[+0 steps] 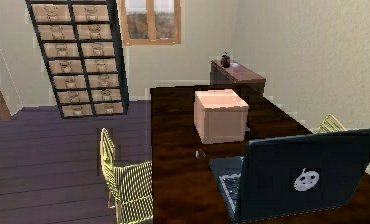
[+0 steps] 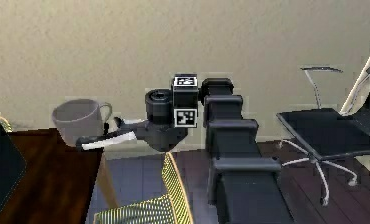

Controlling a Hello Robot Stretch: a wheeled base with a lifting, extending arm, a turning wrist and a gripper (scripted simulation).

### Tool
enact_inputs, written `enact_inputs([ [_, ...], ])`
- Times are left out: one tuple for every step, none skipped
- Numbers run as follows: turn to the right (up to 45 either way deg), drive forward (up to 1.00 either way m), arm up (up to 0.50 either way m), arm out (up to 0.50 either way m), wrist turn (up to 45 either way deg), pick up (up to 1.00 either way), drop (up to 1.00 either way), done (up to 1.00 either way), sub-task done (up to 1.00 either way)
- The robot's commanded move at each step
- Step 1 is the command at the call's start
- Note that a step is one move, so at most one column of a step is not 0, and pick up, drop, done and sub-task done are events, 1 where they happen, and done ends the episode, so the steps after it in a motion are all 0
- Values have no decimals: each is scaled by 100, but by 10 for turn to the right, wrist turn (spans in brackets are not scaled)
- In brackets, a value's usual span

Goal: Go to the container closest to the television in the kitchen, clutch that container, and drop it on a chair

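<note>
- Forward view, furniture: a dark surface (image 1: 173,130) runs from the middle to the lower right. A drawer cabinet (image 1: 78,55) stands against the far wall beside a window (image 1: 150,20).
- Forward view, items on the surface: a pinkish box (image 1: 220,115) sits near the middle and a laptop (image 1: 293,175) at the near right corner.
- Forward view, seating: a yellow wire chair (image 1: 128,180) is drawn up at the surface's left side. A second yellow chair (image 1: 331,124) peeks over its right edge.
- Forward view, beyond: a low side table (image 1: 238,75) carries a small dark pot (image 1: 225,60).
- Arm side view, task item: a grey mug (image 2: 78,120) with a handle is at the far edge of the surface (image 2: 43,180), with the wall behind it.
- Arm side view, pincer: the pincer (image 2: 98,138) reaches left from the arm (image 2: 238,150), its fingers at the grey mug's side. The mug's base meets the surface's edge in the picture, so I cannot tell whether the pincer holds it or whether it stands there.
- Step, judged: the grasp itself, with the drop not yet done.
- Next move, judged: get the grey mug well clear of the surface, then carry it to a seat.
- Arm side view, candidate seats: the yellow wire chair (image 2: 158,195) is just below the arm. A black office chair (image 2: 323,130) stands well apart to the right.
- Obstacles, judged: the surface's edge lies under the grey mug, and the wire chair's back rises close to the arm.
</note>
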Motion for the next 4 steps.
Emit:
enact_inputs([
  [0,0,-38,0,0,0,0,0,0],
  [0,0,-32,0,0,0,0,0,0],
  [0,0,0,0,0,0,100,0,0],
  [0,0,10,0,0,0,0,0,0],
])
